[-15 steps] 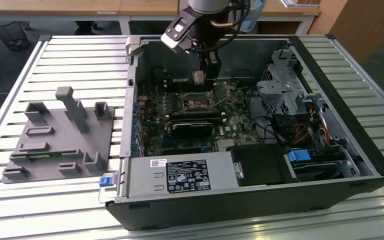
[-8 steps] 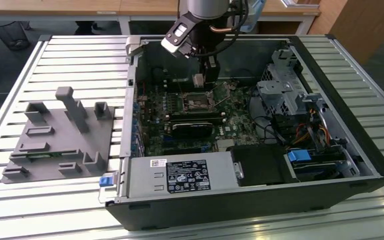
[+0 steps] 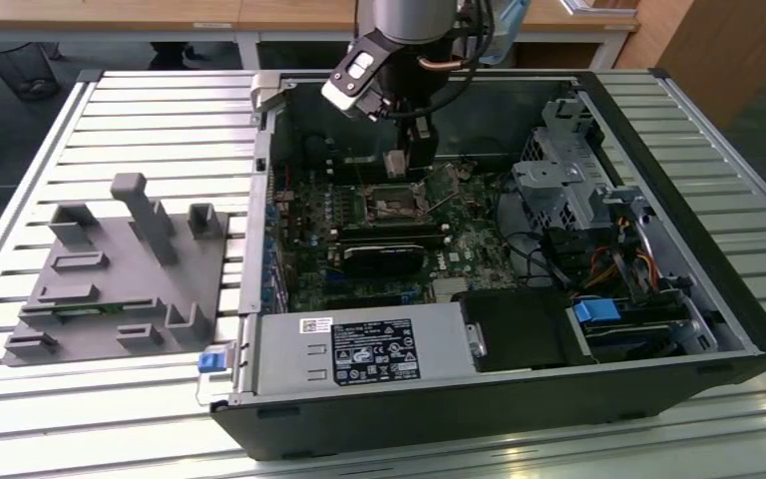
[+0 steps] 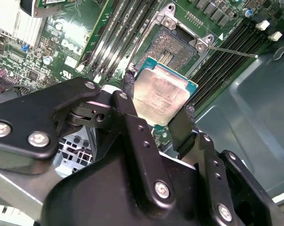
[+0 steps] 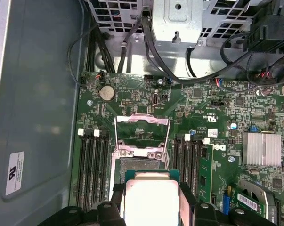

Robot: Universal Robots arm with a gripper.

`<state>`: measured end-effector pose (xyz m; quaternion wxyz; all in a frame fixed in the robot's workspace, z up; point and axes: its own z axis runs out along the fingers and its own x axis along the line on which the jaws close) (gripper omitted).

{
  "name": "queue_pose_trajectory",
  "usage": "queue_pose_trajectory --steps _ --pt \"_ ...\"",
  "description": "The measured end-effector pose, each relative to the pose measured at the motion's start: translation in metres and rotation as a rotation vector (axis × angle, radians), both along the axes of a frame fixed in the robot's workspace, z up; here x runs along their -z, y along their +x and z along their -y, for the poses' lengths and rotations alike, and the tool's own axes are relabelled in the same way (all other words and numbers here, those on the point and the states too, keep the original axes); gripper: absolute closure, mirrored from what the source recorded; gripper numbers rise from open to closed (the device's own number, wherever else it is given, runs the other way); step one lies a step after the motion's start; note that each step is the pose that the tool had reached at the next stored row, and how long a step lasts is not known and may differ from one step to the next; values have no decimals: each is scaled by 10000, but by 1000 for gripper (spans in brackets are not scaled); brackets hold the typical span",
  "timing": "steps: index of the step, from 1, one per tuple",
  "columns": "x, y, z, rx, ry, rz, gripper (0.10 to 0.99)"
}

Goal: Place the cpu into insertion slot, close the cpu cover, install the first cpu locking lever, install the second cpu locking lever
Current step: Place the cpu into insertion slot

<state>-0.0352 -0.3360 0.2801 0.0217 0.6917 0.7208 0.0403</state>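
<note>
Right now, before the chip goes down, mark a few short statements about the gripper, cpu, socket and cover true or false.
1. The gripper is shut on the cpu. True.
2. The cpu sits in the insertion slot. False: it hangs in the gripper, and the slot is bare.
3. The cpu cover is closed over the slot. False: it stands swung open.
4. A grey fixture lies outside the computer case, on the exterior view's left. True.

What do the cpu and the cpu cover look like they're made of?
The cpu: likely a metal top, dull silver-brown with soft glare, green board rim. The cpu cover: probably thin sheet metal, bright silvery, reflective edges.
</note>
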Motion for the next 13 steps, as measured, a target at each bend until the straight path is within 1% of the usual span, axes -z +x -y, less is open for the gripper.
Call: queue_pose_trajectory --steps 13 --pt "63 -3 0 0 0 0 545"
